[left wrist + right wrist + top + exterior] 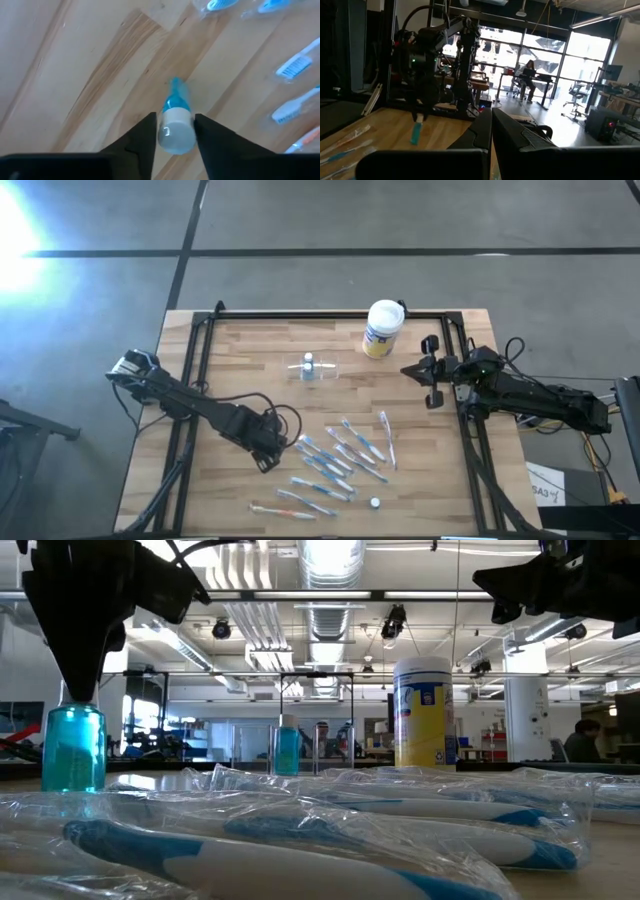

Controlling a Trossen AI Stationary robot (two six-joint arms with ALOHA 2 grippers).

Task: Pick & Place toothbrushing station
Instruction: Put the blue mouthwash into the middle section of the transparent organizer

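The toothbrushing station sits on the worktop up-table from the left pincer and a little toward the right arm's side, well apart from it, with bare wood between. Its long axis runs across the worktop, side to side, and one small blue tube already stands in it.

The left pincer is narrow, its fingers pressed on either side of the white cap of a second blue tube, which stands upright on the wood directly beneath it. The wrapped toothbrushes lie just beside this pincer, on its right-arm side.

The right pincer waits fully closed and empty, level with the station but farther off on the station's other side, with the white canister up-table of the gap between them. So the left arm is the nearer one, and its carry would likely be a short diagonal, away from the toothbrushes and up-table, ending over the holder.
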